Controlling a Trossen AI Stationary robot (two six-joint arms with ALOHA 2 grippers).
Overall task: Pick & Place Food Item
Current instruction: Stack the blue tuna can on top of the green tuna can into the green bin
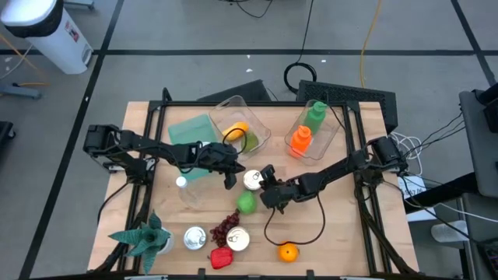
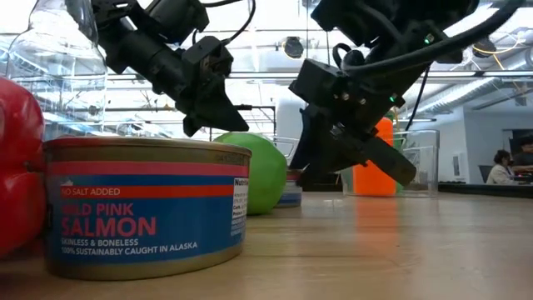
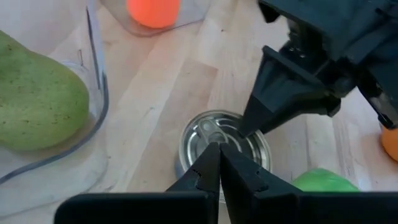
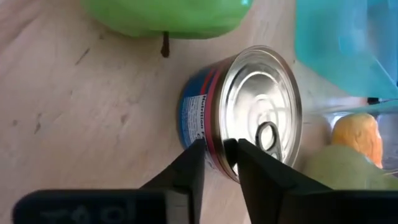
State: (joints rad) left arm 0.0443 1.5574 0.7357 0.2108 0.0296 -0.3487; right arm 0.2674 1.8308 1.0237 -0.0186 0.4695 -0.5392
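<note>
Wooden tabletop (image 1: 342,233), perhaps office behind.

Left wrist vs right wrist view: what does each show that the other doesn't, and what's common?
Only the left wrist view: the right gripper reaching to the can's lid, an orange bottle in a clear bin, and the left gripper with fingers shut, over the can.

Only the right wrist view: the can's blue label side, a teal lid, the green apple's stem, and the right gripper's narrowly parted fingers at the can's rim.

Both: the same can, the green apple beside it, the wooden table.
</note>
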